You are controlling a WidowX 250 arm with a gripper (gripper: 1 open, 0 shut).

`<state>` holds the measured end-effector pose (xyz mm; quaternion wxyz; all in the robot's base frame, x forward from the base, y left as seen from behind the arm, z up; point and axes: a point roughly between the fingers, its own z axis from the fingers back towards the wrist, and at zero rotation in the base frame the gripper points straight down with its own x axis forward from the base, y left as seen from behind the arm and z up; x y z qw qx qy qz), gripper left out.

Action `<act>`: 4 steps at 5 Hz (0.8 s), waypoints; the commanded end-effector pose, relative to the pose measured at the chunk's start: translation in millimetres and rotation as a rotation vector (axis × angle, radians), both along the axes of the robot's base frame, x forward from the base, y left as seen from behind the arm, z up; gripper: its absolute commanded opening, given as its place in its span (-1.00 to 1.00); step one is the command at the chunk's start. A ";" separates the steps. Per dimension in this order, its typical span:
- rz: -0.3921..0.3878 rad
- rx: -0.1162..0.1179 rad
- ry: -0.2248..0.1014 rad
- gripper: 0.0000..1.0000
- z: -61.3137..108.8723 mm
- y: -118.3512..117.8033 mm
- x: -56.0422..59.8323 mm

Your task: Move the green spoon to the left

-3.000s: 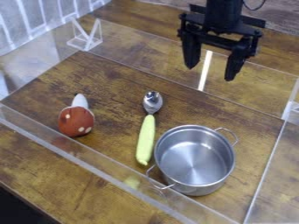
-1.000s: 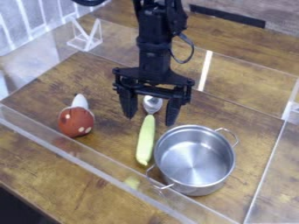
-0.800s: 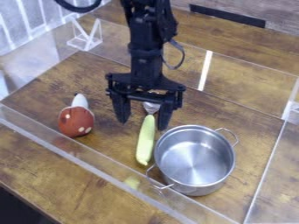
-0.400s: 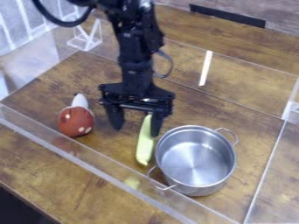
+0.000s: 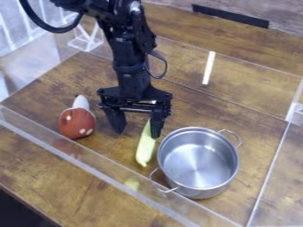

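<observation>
The green spoon (image 5: 144, 149) lies on the wooden table, its pale yellow-green handle pointing toward the front; its silver bowl is hidden behind the arm. My gripper (image 5: 134, 123) points straight down over the spoon's upper part, open, with one dark finger (image 5: 116, 121) left of the handle and the other to its right. Nothing is held between the fingers. Whether the fingertips touch the table cannot be told.
A shiny steel pot (image 5: 198, 161) stands right beside the spoon's handle on the right. A red-brown rounded toy with a white stem (image 5: 78, 121) lies to the left. Clear acrylic walls (image 5: 71, 151) fence the work area.
The arm has come down and shifted left and toward the front, bringing the open gripper from above the spoon's bowl to astride the spoon. The spoon has not moved.
</observation>
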<state>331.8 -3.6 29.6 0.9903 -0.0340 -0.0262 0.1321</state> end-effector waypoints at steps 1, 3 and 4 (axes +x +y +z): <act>-0.003 0.007 -0.014 1.00 1.7 21.7 0.9; -0.019 -0.017 -0.011 1.00 7.3 1.2 9.9; 0.013 -0.026 -0.011 1.00 9.6 3.0 12.6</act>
